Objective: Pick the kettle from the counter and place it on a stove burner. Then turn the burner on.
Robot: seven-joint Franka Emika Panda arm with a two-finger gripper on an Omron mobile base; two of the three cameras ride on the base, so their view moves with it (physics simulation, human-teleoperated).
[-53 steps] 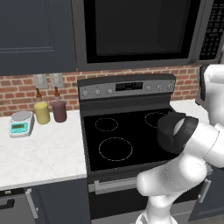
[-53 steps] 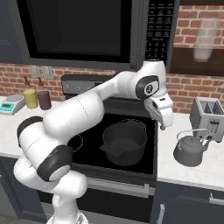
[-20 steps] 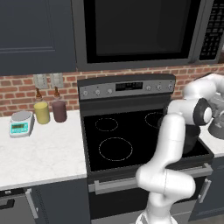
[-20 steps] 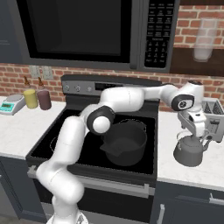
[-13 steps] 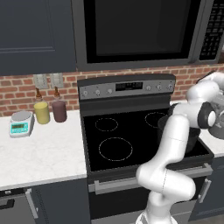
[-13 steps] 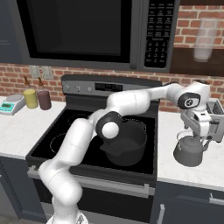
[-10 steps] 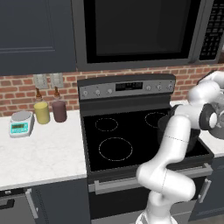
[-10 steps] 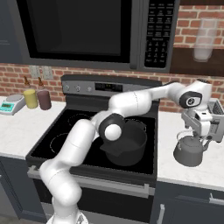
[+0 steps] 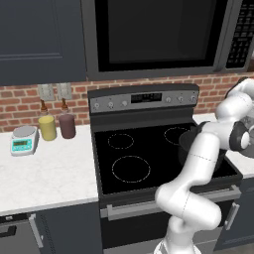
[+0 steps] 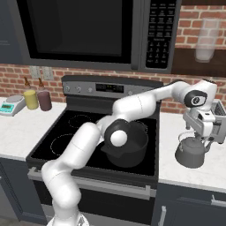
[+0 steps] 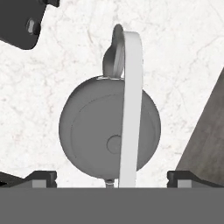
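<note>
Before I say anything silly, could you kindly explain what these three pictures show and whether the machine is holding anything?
It is a white robot arm in a simulated kitchen. Two pictures come from cameras on its base, behind it to left and right; the third looks straight down from its hand. The gripper hangs just above a grey kettle on the white counter, jaws wide open, so nothing is held. In the hand view the kettle sits between the two fingertips. A black pot stands on the glossy cooktop, where a large dashed ring marks a free burner. A toaster stands behind the kettle.
</note>
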